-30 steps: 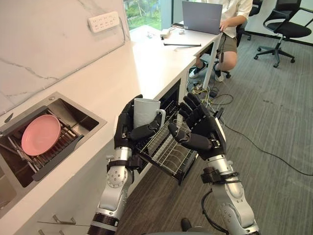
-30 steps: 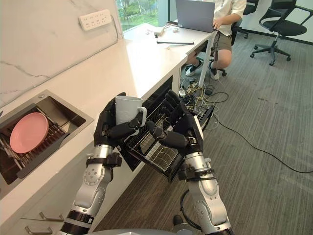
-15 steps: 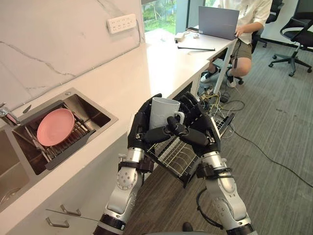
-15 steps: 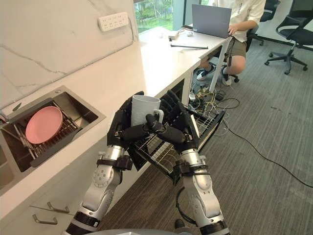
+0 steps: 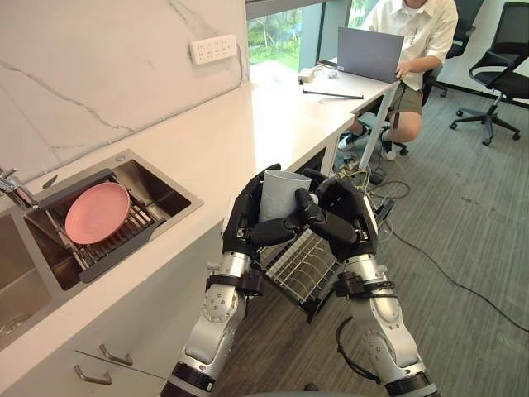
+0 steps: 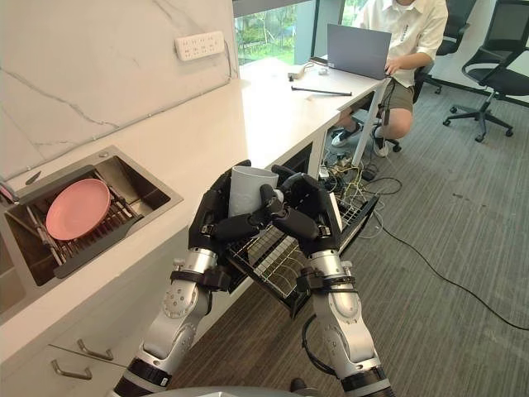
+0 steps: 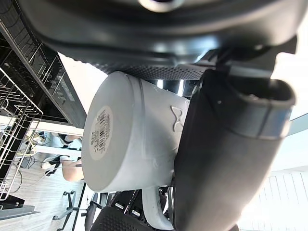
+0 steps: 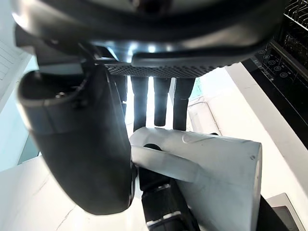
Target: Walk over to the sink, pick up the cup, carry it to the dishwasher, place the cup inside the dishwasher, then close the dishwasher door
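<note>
**Grey cup clasped in both hands over the dishwasher rack**

The left hand and the right hand both curl round the cup, mouth up, above the extended wire rack. A pink plate lies in the sink, and a person sits at a laptop beyond. In the eye views the fingers cover the cup's handle and part of the rack.

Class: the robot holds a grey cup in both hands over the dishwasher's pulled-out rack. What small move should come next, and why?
Probably lower the cup toward the wire rack. The left hand and right hand both curl round it, and it hangs above the rack, not yet set down in it.
</note>
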{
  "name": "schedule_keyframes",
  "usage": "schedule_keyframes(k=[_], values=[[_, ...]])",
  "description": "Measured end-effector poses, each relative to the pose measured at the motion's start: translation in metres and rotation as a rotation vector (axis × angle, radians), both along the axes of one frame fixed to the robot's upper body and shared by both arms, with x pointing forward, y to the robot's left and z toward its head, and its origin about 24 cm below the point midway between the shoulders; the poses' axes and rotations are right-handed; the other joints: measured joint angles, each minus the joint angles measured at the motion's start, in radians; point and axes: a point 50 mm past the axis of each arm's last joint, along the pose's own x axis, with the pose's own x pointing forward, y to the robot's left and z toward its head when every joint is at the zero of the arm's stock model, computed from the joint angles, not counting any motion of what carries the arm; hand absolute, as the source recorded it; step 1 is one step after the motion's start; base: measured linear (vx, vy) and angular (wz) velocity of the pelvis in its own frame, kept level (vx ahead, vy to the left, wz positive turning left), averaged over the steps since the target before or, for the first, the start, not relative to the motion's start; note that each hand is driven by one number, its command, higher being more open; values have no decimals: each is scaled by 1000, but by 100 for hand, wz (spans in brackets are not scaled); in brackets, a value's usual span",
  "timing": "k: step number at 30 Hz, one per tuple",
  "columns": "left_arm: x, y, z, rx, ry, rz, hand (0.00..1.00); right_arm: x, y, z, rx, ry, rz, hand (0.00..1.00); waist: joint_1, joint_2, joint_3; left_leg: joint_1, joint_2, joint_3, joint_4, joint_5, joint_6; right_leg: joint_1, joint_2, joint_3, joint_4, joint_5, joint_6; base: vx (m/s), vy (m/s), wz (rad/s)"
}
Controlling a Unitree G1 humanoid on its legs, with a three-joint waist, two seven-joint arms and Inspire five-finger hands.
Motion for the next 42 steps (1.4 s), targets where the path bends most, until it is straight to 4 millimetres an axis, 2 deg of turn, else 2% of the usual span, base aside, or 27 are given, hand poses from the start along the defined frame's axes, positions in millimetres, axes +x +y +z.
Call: schedule_keyframes(k=[1,17,21,28,29,33,42], values=[[0,0,0,0,0,0,30,0,0,0,-1,0,0,90,0,-1,-1,0,0,0,0,0,0,0,0,0,0,0,0,0,0,0],[7,-1,1,56,-17,-22,30,2,1,1,19,6,18,90,-1,-13,-10,1,-2,5,0,0,0,-1,-1,8,0,3,2,0,0,0],[4,-16,2,135,-53,-75,30,9,7,9,8,-14,44,90,1,-14,-9,3,-2,9,0,0,1,-1,-1,10,0,4,3,0,0,-1],[14,-16,8,269,-123,-78,30,14,2,9,-25,9,38,90,-2,-21,-6,3,5,16,0,0,0,-1,0,15,-10,13,0,0,0,-2],[16,-13,10,308,-144,-76,30,15,2,9,-36,16,42,30,-2,-25,-4,3,6,17,0,0,0,1,0,15,-19,17,-1,0,0,0],[19,-8,10,387,-170,-76,30,17,1,9,-67,33,58,30,-4,-38,3,1,10,18,0,0,0,2,-2,16,-31,22,-5,0,0,0],[18,-7,7,462,-185,-73,30,22,-1,7,-90,57,44,30,-7,-47,8,-2,5,20,0,-2,-2,7,5,17,-38,26,-6,0,0,0]])
